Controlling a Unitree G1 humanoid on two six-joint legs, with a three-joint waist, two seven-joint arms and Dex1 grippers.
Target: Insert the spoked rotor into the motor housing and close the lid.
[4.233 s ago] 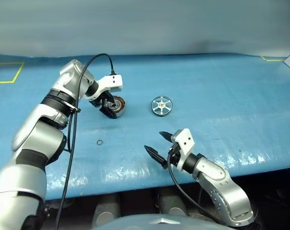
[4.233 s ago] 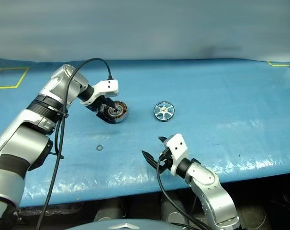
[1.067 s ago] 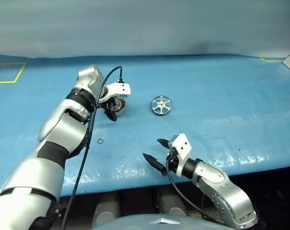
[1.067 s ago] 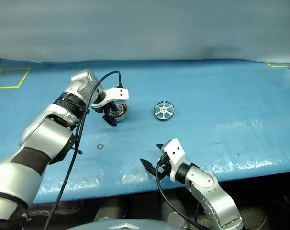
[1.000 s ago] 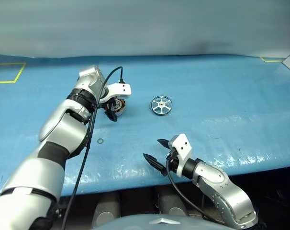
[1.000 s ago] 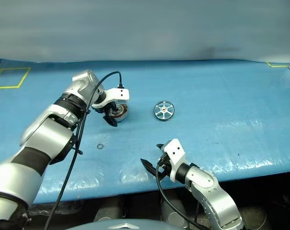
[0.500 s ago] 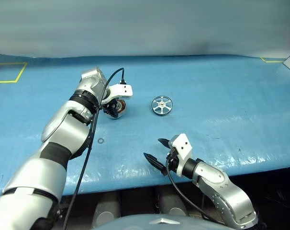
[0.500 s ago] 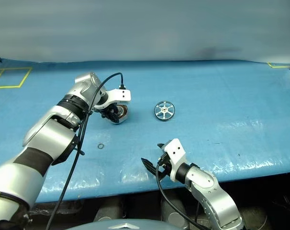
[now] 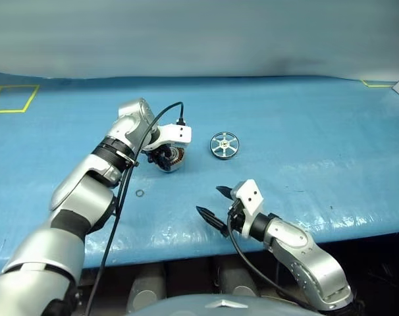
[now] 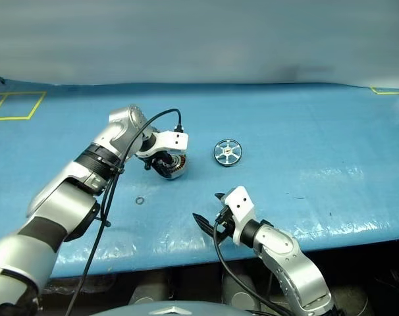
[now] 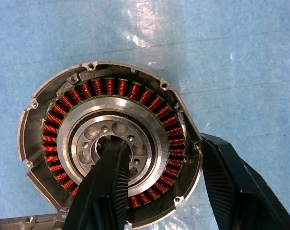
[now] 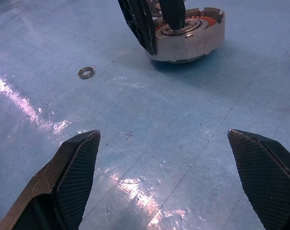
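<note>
Left gripper (image 11: 161, 184) clamps housing (image 11: 106, 143): one finger in hub, other outside wall. Right gripper (image 12: 166, 179) wide open, holds nothing. Rotor (image 9: 224, 145) flat on table (image 9: 318, 125), beside housing.

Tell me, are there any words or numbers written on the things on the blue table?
None: no words, numbers or labels can be read.
The motor housing shows only bare metal and copper coils.
The spoked rotor looks plain.
The yellow tape square on the table is just lines.
</note>
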